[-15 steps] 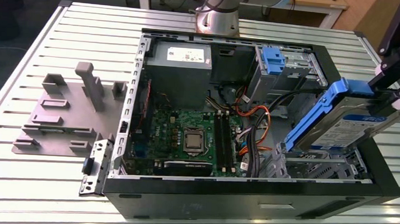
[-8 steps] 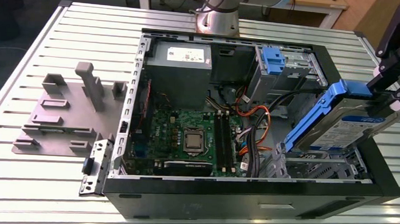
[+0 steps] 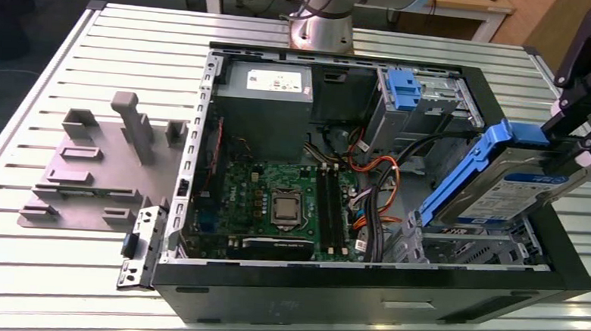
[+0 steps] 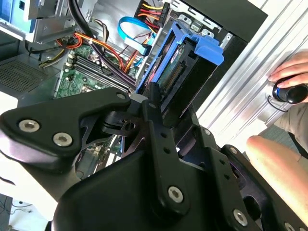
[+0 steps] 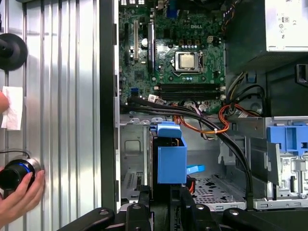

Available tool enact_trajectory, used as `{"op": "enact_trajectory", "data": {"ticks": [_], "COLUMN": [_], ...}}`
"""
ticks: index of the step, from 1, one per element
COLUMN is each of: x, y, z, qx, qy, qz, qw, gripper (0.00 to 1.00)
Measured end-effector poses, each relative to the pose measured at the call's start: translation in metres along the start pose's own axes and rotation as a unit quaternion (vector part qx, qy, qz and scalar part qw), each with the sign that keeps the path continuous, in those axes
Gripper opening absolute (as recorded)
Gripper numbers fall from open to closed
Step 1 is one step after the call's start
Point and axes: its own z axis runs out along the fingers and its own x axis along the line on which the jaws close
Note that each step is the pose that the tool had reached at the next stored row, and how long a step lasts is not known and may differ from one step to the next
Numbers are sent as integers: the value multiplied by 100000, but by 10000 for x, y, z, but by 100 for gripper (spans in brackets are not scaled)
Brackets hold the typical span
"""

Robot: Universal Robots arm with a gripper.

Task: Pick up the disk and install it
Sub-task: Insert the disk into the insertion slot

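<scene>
The disk [image 3: 505, 190], a silver-grey drive with a white-and-blue label in a blue carrier bracket, hangs tilted over the open computer case's [image 3: 370, 291] corner at the exterior view's right. My gripper [image 3: 572, 146] is shut on its upper end, by the blue handle. Below it lies an empty metal drive bay [image 3: 473, 251]. In the second wrist view the disk [image 4: 185, 72] sticks out beyond my black fingers [image 4: 155, 108]. The first wrist view shows the disk's blue handle [image 5: 172, 159] edge-on above the bay floor [image 5: 211, 185], with my gripper [image 5: 166, 204] clamped on it.
A grey slotted holder stand [image 3: 98, 170] sits on the ribbed metal table [image 3: 47, 274]. Another blue-handled carrier [image 3: 406, 88] sits in the case's upper cage. Motherboard [image 3: 273, 202] and loose cables [image 5: 211, 125] lie near the bay. A person's hand [image 5: 19, 192] rests on the table beside the case.
</scene>
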Motion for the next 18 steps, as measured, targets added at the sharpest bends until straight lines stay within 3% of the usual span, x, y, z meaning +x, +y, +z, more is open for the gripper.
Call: {"op": "enact_trajectory", "data": {"ticks": [9,18], "x": [2,10], "y": [-1,-5], "z": [29,174], "qx": [0,27], "qy": [-14,-9], "qz": [0,-3], "qw": [100000,100000], "gripper": [35,35]}}
